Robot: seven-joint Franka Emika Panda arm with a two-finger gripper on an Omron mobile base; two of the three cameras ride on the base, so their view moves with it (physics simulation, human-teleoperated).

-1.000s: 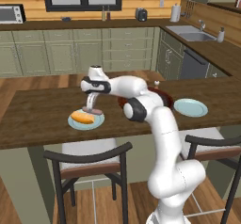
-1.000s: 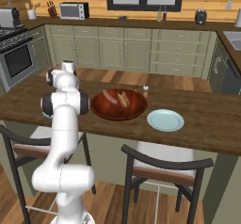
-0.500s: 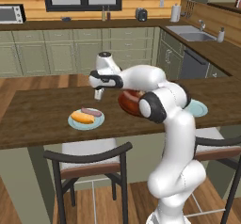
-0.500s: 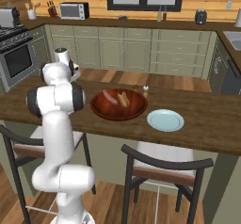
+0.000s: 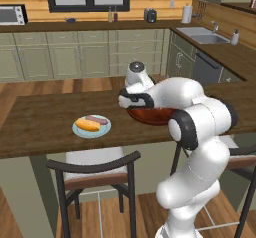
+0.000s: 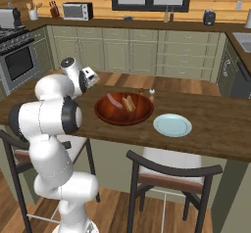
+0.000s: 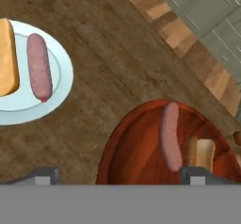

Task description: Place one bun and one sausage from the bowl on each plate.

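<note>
The reddish-brown bowl (image 6: 102,110) (image 7: 112,145) (image 5: 145,118) holds one sausage (image 7: 170,134) (image 6: 114,101) and one bun (image 7: 203,154) (image 6: 129,103). A pale blue plate (image 5: 80,131) (image 7: 60,53) to its left carries a bun (image 5: 87,126) (image 7: 7,58) and a sausage (image 5: 97,119) (image 7: 38,66). A second plate (image 6: 172,125), right of the bowl, is bare. My gripper (image 7: 121,176) (image 5: 129,102) (image 6: 92,77) hangs open above the bowl's left rim, between plate and bowl, with nothing between its fingertips (image 7: 45,175).
Two small shakers (image 6: 147,93) stand behind the bowl on the wooden counter (image 6: 215,129). Chairs (image 5: 95,169) (image 6: 169,171) are tucked under the counter's near edge. Kitchen cabinets run along the far wall.
The arm has swung right, from just over the filled plate to the bowl's left rim. The gripper stays open. Bun and sausage rest on the left plate.
</note>
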